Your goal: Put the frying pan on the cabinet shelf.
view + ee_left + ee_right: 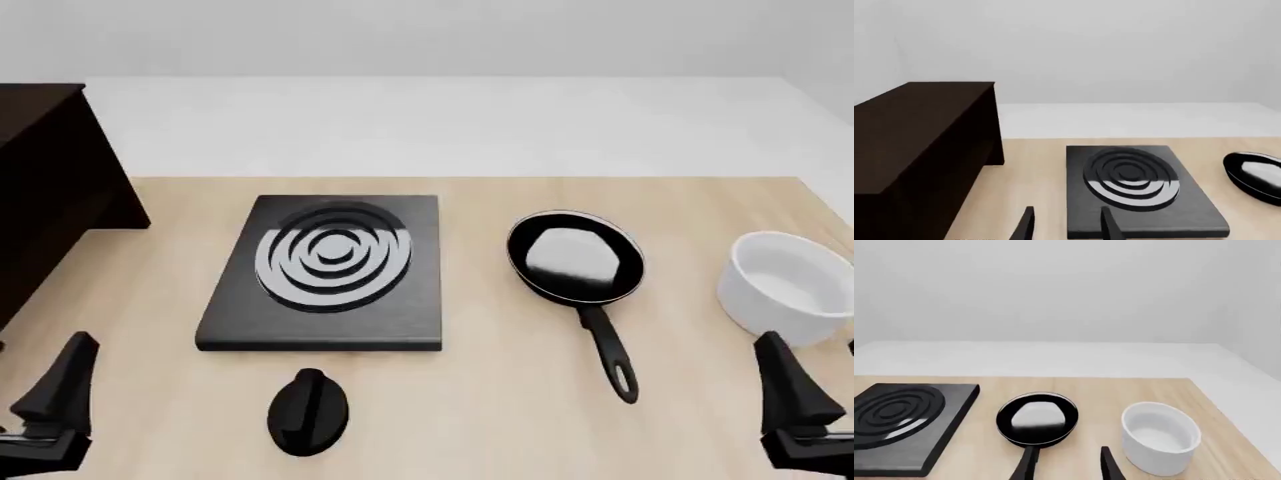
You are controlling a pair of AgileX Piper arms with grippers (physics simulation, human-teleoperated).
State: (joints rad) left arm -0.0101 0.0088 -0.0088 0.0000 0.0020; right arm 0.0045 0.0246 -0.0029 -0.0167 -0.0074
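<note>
The light wooden table (481, 420) carries everything. The square black stove plate (327, 272) with its concentric rings lies flat left of centre. Just beside it at three o'clock sits the frying pan (575, 257), its slim handle pointing toward six o'clock. The white bowl (785, 285) stands near the table's right edge, at three o'clock from the pan and apart from it. A black knob (308, 410) rests at six o'clock from the stove plate. The dark brown cabinet (47, 190) stands at the far left, at nine o'clock.
</note>
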